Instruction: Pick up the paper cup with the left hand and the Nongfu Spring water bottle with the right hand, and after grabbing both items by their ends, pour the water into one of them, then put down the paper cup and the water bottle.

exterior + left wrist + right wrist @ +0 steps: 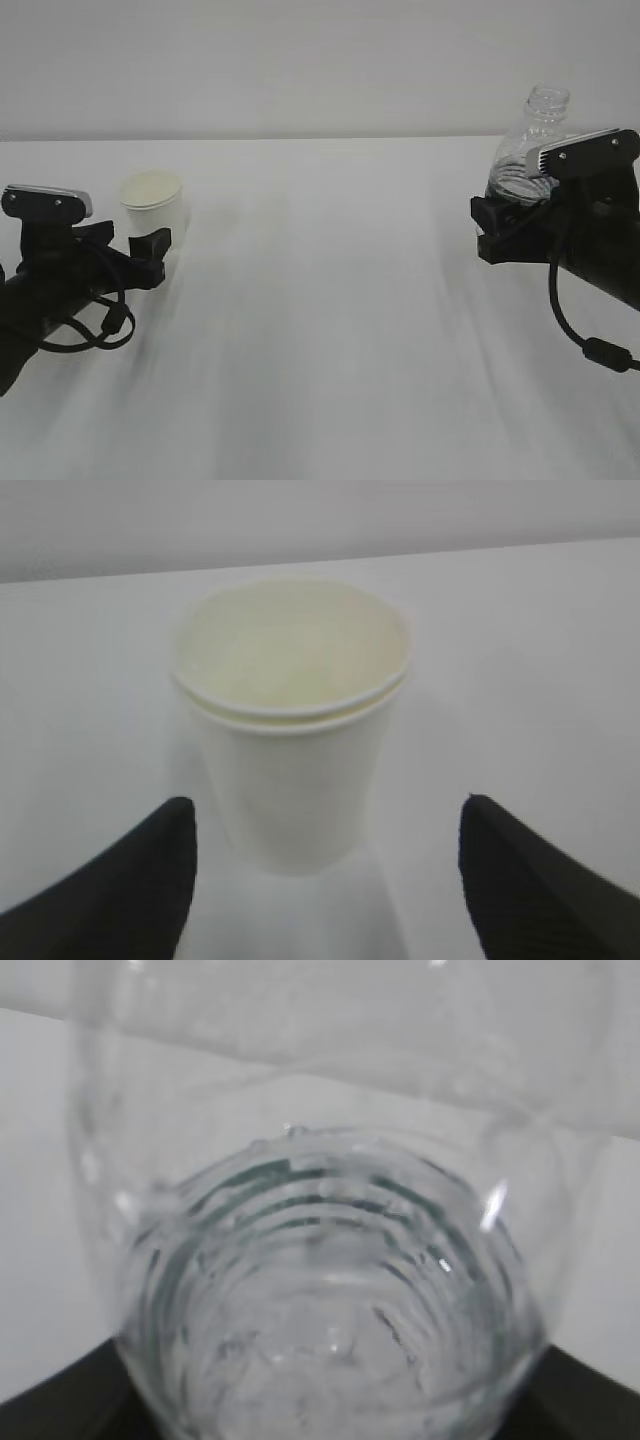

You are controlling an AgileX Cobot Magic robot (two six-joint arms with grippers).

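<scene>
The right hand [500,235] holds the water bottle [528,150] near its lower end, jaws closed on its body, neck up and tilted a little, at the table's [330,330] right side. At the left, the paper cup [154,205] stands upright on the table, just ahead of the spread fingers [120,880] of the left hand [135,245], which sit clear of its walls, not gripping.

Nongfu Spring water bottle [528,150]: lower body and label hidden behind the right hand [500,228], so no lettering is readable; in the right wrist view its neck is cut off at the top edge. Paper cup [292,730]: base blurred against the table, rim doubled by blur; exterior view hides its lower side behind the left hand [135,245].
</scene>
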